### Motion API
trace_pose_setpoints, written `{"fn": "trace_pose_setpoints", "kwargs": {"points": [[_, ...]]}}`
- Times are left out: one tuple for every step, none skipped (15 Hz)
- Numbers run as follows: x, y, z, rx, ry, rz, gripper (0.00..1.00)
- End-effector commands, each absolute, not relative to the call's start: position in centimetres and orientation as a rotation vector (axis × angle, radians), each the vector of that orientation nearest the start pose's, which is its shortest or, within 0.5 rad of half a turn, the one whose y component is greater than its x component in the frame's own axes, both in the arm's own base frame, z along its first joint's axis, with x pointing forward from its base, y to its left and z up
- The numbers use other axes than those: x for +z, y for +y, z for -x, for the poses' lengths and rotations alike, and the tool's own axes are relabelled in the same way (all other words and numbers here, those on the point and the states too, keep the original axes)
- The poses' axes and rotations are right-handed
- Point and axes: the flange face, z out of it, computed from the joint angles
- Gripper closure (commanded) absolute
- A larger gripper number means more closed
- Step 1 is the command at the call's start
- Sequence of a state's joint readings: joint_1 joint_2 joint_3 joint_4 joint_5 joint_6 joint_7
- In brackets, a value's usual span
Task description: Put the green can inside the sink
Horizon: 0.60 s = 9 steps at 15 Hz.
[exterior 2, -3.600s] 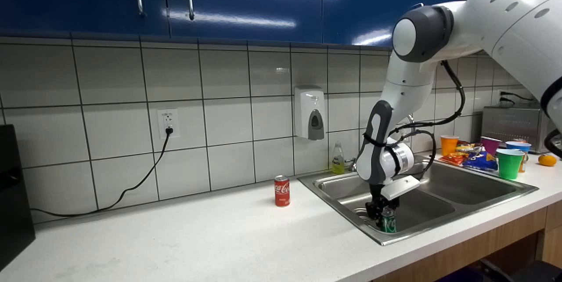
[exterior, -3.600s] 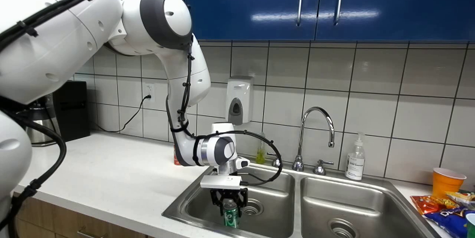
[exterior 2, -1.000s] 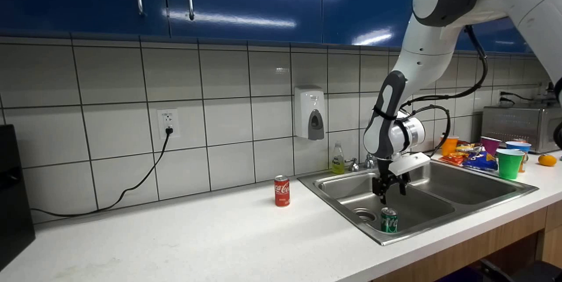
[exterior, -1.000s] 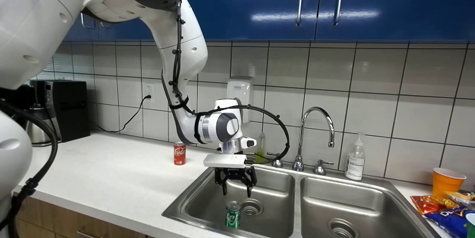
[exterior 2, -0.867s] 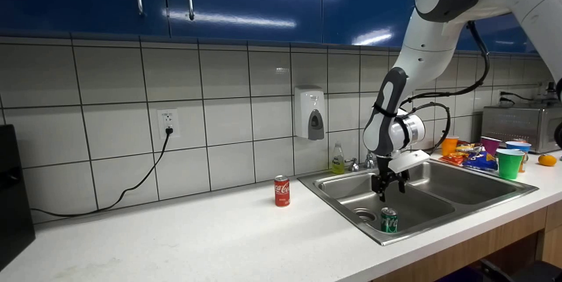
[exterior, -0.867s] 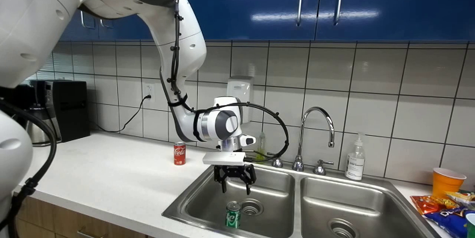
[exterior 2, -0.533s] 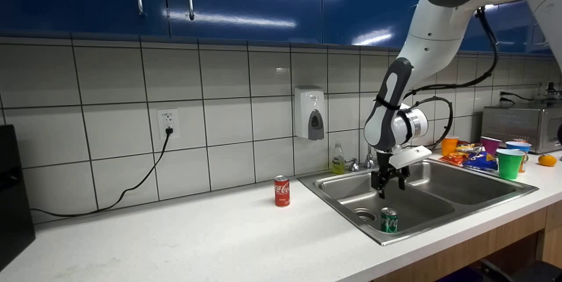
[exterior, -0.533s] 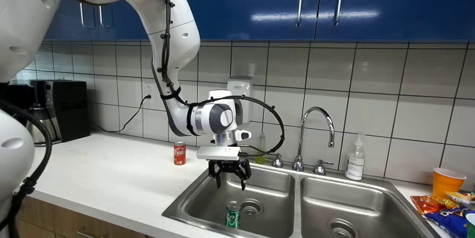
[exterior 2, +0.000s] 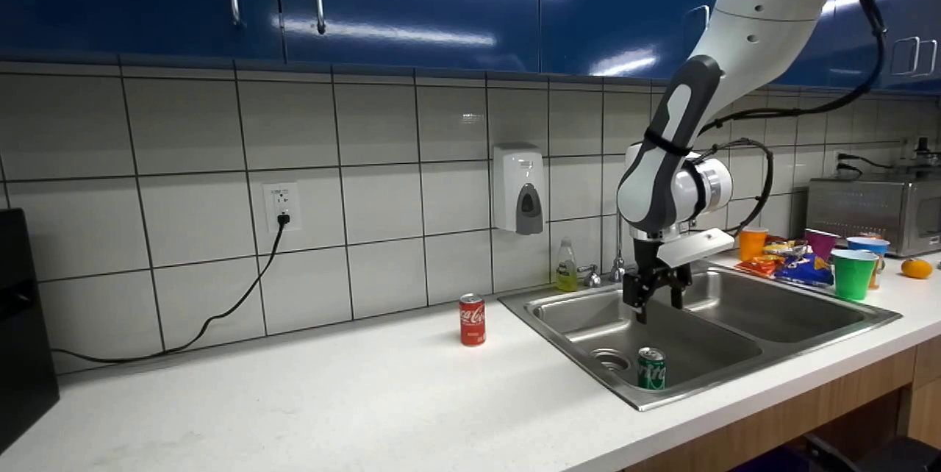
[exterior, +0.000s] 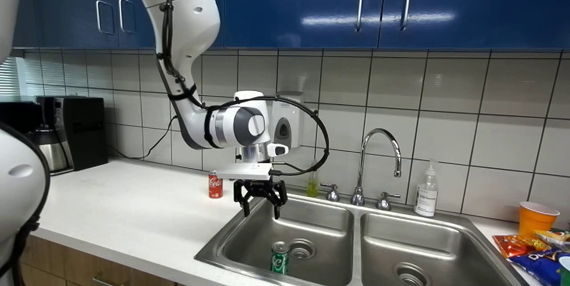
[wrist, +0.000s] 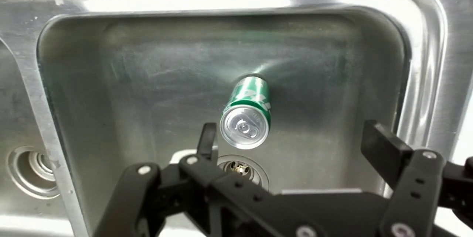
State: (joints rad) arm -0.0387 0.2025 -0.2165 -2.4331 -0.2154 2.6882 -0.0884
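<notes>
Well below the gripper (exterior: 262, 214), one green can (exterior: 279, 258) is seen standing upright inside the sink (exterior: 357, 246).
The gripper's two fingers (wrist: 384, 151) are spread wide, nothing gripped between them; two basins (exterior: 329, 232) and two drains (exterior: 303, 249) are counted in the sink, and outside, near it, one red can (exterior 2: 472, 320) is seen.

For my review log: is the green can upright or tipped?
Upright: the green can stands in the sink, silvery top uppermost in both exterior views; the wrist view looks down on that top.
</notes>
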Motion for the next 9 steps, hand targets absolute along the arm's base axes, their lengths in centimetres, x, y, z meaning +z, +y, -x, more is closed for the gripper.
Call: {"fn": "trace_pose_setpoints", "kwargs": {"points": [[25.7,-10.1,-45.7,-0.036,-0.053,3.287,0.00],[26.2,-9.8,-45.3,-0.032,-0.061,3.284,0.00],[26.6,-9.3,-44.9,-0.031,-0.067,3.281,0.00],[27.1,-8.9,-44.6,-0.030,-0.079,3.279,0.00],[27.5,-8.4,-44.2,-0.030,-0.091,3.273,0.00],[27.9,-8.0,-43.8,-0.029,-0.101,3.269,0.00],[28.2,-7.5,-43.4,-0.027,-0.113,3.266,0.00],[28.6,-7.1,-43.1,-0.027,-0.122,3.263,0.00],[28.9,-6.8,-42.8,-0.026,-0.132,3.261,0.00]]}}
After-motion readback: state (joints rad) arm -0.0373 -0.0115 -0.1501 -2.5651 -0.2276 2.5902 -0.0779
